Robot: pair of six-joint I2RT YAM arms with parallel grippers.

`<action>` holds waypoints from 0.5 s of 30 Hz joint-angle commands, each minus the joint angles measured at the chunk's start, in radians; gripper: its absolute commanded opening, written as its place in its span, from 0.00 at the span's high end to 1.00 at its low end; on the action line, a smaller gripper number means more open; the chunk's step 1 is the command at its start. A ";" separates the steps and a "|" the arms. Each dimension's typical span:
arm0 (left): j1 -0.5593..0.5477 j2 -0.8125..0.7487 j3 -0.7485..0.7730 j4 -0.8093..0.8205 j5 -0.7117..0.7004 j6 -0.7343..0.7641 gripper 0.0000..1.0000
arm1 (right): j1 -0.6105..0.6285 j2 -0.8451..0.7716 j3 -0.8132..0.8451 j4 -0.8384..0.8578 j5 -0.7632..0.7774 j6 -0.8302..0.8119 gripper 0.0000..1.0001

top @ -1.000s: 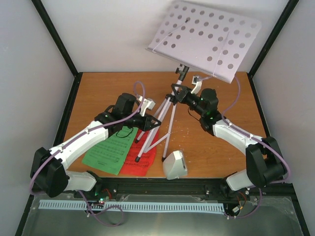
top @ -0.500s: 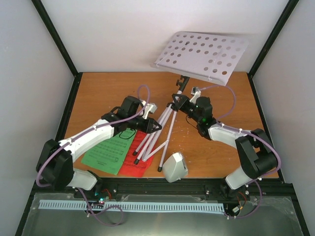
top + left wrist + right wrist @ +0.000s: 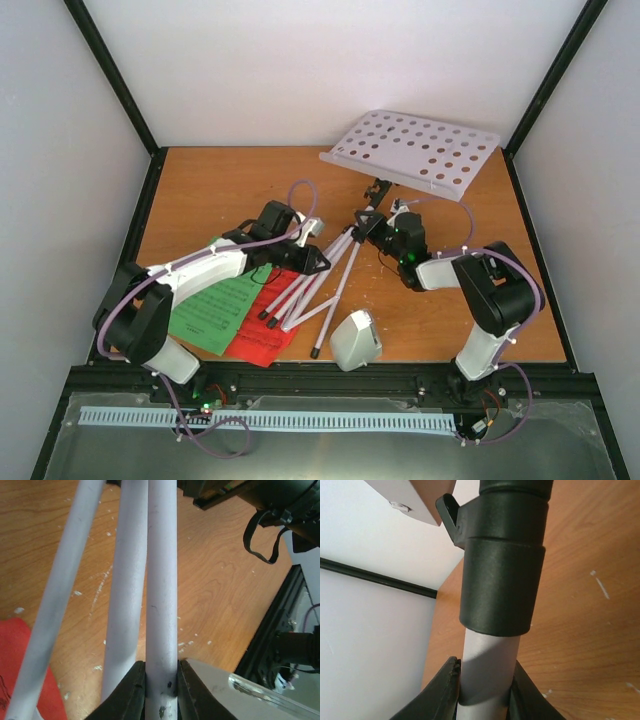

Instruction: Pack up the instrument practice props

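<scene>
Left pincer [image 3: 161, 680] clenched on one leg [image 3: 161, 580] of music stand [image 3: 415, 150]; right pincer [image 3: 485, 687] grasps its pole [image 3: 487, 660] just under black collar [image 3: 500, 575]. Stand hangs tilted betw. them. Lower both ends evenly, no twist; metronome [image 3: 354, 338] lies near leg tips below left pincer, so steer clear.

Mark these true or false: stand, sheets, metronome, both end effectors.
1. The left end effector is shut on a stand leg. True.
2. The right end effector is open, clear of the stand. False: the right end effector is shut on the pole, just below its black collar.
3. In the top view, the green sheet lies left of the red sheet. True.
4. The metronome sits on the red sheet. False: the metronome stands on the bare table, right of it.
</scene>
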 commanded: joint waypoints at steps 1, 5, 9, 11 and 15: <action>0.006 0.023 0.050 0.370 -0.059 0.026 0.81 | 0.053 0.039 -0.030 0.191 -0.061 -0.266 0.97; 0.006 0.028 0.052 0.362 -0.061 0.037 0.70 | 0.041 0.067 -0.037 0.211 -0.055 -0.277 0.97; 0.006 0.016 0.045 0.350 -0.086 0.051 0.54 | 0.034 0.088 -0.038 0.217 -0.052 -0.288 0.97; 0.006 0.007 0.041 0.345 -0.099 0.056 0.47 | 0.030 0.099 -0.041 0.224 -0.050 -0.291 0.97; 0.006 -0.017 0.017 0.340 -0.117 0.057 0.30 | 0.018 0.124 -0.042 0.242 -0.041 -0.296 0.97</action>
